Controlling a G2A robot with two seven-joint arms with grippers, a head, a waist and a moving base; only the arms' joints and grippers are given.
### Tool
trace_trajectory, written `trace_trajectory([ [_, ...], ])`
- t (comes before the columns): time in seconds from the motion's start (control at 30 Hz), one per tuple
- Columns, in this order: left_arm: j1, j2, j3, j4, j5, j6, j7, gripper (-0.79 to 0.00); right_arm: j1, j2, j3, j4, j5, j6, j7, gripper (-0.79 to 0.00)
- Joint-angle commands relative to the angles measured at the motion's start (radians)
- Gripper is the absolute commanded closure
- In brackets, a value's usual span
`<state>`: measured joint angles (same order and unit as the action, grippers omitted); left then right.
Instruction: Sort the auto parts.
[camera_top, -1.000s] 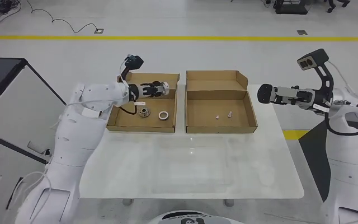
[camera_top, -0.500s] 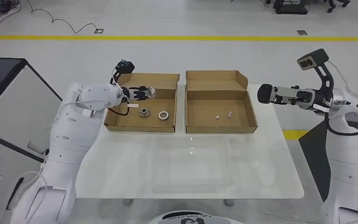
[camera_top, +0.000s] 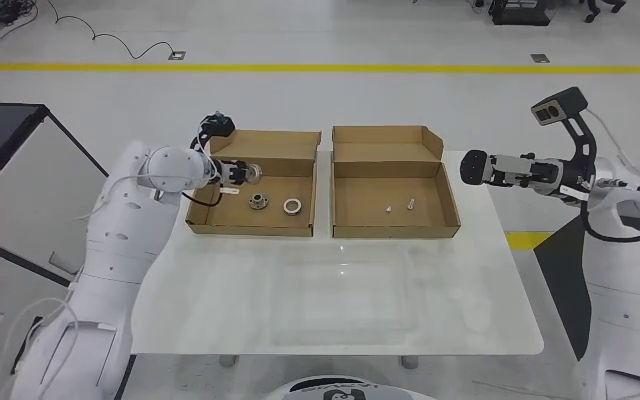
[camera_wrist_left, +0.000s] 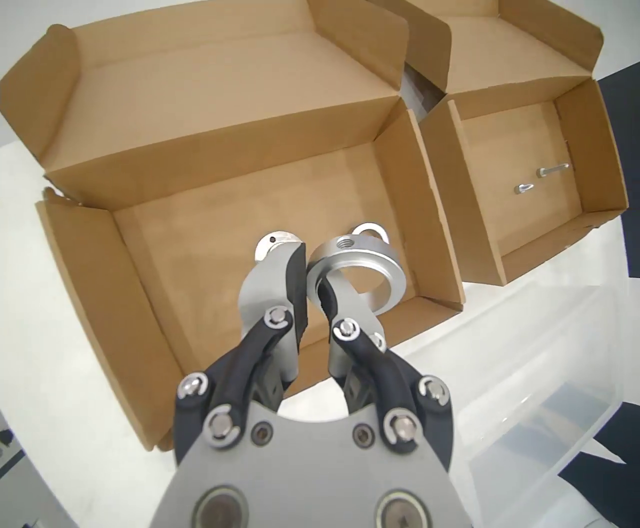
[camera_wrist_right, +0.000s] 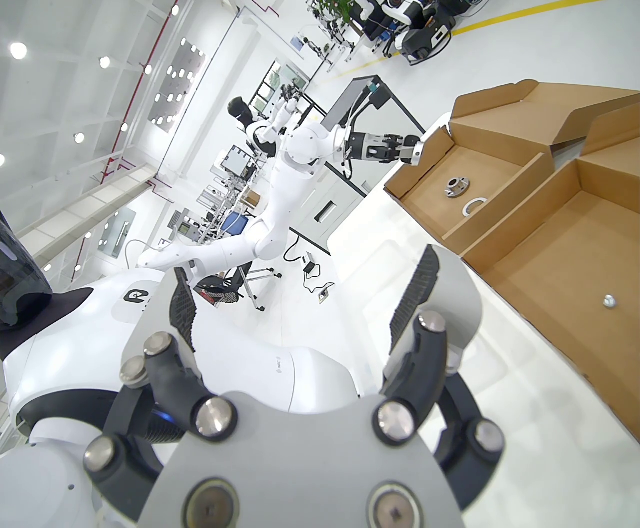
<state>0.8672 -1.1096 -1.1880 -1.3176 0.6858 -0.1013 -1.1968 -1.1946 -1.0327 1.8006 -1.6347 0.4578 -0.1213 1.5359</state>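
Now the left gripper (camera_top: 244, 172), at upper left, pinches a silver ring (camera_wrist_left: 370, 250) in its jaws over a box (camera_top: 225, 215); the right gripper (camera_wrist_right: 305, 275) has its jaws wide apart.

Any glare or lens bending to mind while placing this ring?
Left wrist view: wide lens bows the left box walls; ring in the left hand shows no glare. Top view: edges straight, table evenly lit. Right wrist view: ceiling lamps bright, scene tilted.
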Motion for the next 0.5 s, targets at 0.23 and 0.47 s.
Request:
trace_trajectory([
  [0.23, -0.015, 0.008, 0.022, 0.052, 0.075, -0.028, -0.034, 0.0, 0.0, 0.0, 0.0, 0.0, 0.0, 0.0, 0.0, -0.785],
  [0.47, -0.006, 0.012, 0.039, 0.082, 0.118, -0.04, -0.033, 0.0, 0.0, 0.0, 0.0, 0.0, 0.0, 0.0, 0.0, -0.785],
])
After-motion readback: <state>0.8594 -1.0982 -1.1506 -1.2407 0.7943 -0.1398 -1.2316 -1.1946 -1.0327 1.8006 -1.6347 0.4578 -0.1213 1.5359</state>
